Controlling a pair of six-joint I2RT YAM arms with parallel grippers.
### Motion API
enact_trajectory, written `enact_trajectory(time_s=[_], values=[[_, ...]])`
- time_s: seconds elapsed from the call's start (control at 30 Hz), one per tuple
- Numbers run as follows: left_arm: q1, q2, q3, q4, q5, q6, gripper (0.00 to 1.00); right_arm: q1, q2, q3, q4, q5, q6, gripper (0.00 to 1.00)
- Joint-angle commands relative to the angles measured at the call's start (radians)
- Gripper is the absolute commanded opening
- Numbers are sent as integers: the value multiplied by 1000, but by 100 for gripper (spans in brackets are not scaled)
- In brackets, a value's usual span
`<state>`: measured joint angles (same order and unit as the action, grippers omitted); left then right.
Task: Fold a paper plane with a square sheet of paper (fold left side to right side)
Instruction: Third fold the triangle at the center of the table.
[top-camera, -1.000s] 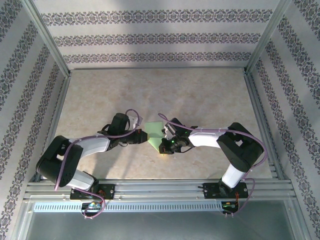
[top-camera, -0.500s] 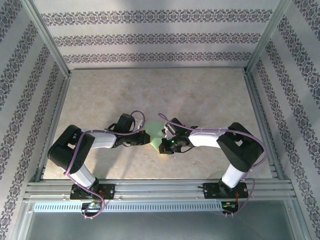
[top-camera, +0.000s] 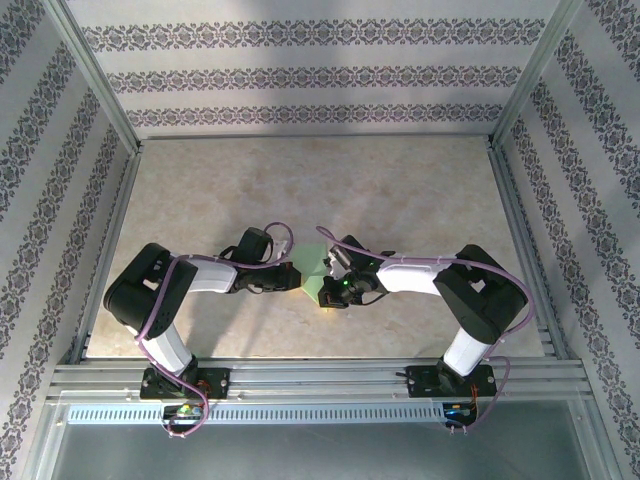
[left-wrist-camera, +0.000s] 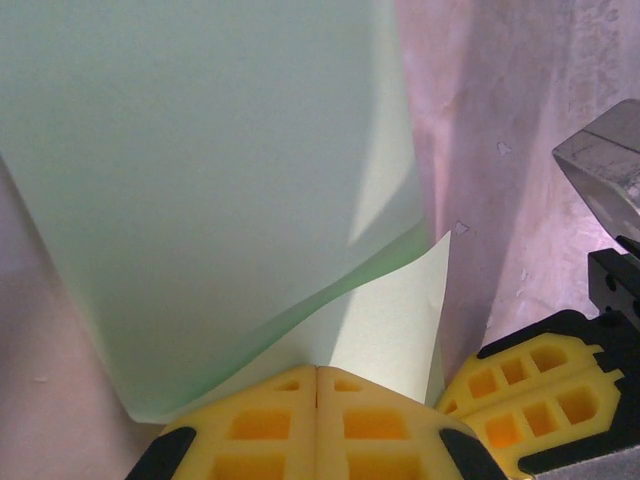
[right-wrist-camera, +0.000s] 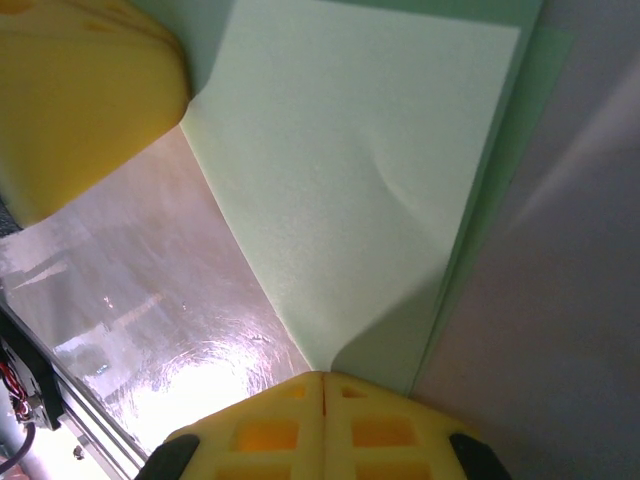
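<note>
So here's what's going on: the square sheet of paper (top-camera: 312, 268) sits right between the two hands, out past both sets of fingertips, with one corner flap already folded over as far as I can tell.

The left hand (left-wrist-camera: 317, 372) has its yellow pads pressed together and pressing down on the sheet's folded edge. Just ahead of that hand the paper lies nearly flat, the folded flap's edge lifting only slightly, with a second layer peeking out underneath. That makes sense for a left-to-right fold, since you have to press the flap down once it's across.

The right hand (right-wrist-camera: 323, 378) is also closed, pads meeting on the near corner of the sheet, and two layers fan out ahead of it with their far edges not quite lined up. My guess is it's the anchor, so the paper can't slide while the other side is pressed down.

In the overhead view the two hands are nearly touching, and the left hand's pad shows just beside the sheet in the right wrist view. There's a crease being pressed in now, not just a loose bend.
</note>
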<state>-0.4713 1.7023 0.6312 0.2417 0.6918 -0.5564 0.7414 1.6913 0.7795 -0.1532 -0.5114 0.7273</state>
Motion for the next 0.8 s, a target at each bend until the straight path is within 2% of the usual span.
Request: enact_trajectory(time_s=[0.0,0.23,0.53,0.77], values=[[-9,39,15,-59,-76,47,1,-12,-25,11,-105,52,8,0],[-9,32,11,-85,-92,53,0,-5,-93,62,-77,19,45,0],[-11,33,12,-100,-96,60,0,36,11,102,68,30,118,0],[-12,28,12,-106,-99,63,0,53,66,107,114,50,146,0]])
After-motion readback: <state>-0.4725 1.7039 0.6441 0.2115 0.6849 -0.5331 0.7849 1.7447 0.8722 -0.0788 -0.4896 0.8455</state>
